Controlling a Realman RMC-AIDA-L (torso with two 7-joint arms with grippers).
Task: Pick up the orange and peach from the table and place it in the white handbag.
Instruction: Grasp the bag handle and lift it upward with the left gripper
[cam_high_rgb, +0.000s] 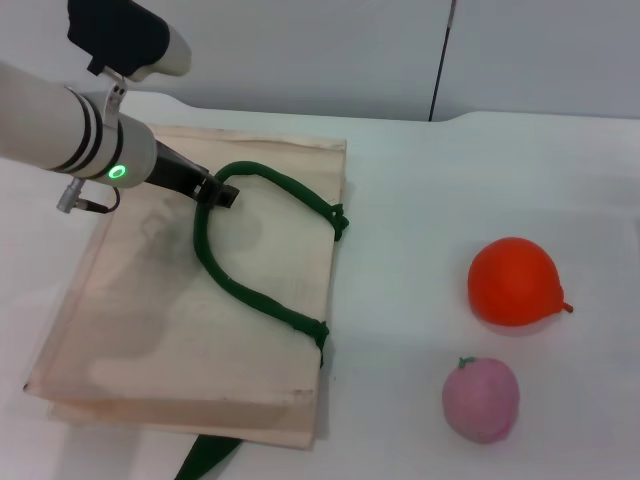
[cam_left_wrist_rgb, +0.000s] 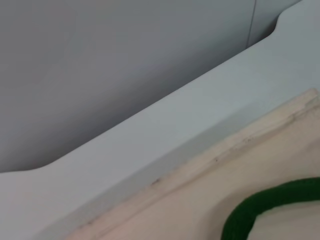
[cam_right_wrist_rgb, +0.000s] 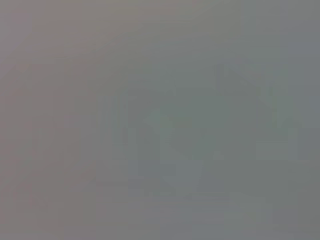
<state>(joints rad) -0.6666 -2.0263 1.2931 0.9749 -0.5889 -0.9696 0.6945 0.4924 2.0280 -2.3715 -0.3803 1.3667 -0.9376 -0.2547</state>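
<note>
The white handbag (cam_high_rgb: 190, 310) lies flat on the left half of the table, its dark green handle (cam_high_rgb: 245, 290) looping over the top face. My left gripper (cam_high_rgb: 218, 190) reaches in from the left and sits at the upper bend of that loop, still part open around the handle, which looks slightly raised there. In the left wrist view I see the bag's edge (cam_left_wrist_rgb: 240, 145) and a piece of the green handle (cam_left_wrist_rgb: 265, 200), but no fingers. The orange (cam_high_rgb: 512, 282) rests on the table at the right, with the pink peach (cam_high_rgb: 481, 399) just in front of it. My right gripper is out of view.
The white table (cam_high_rgb: 400, 300) ends in a back edge against a grey wall (cam_high_rgb: 320, 50). A second green strap (cam_high_rgb: 205, 458) pokes out from under the bag's near edge. The right wrist view shows only a blank grey surface.
</note>
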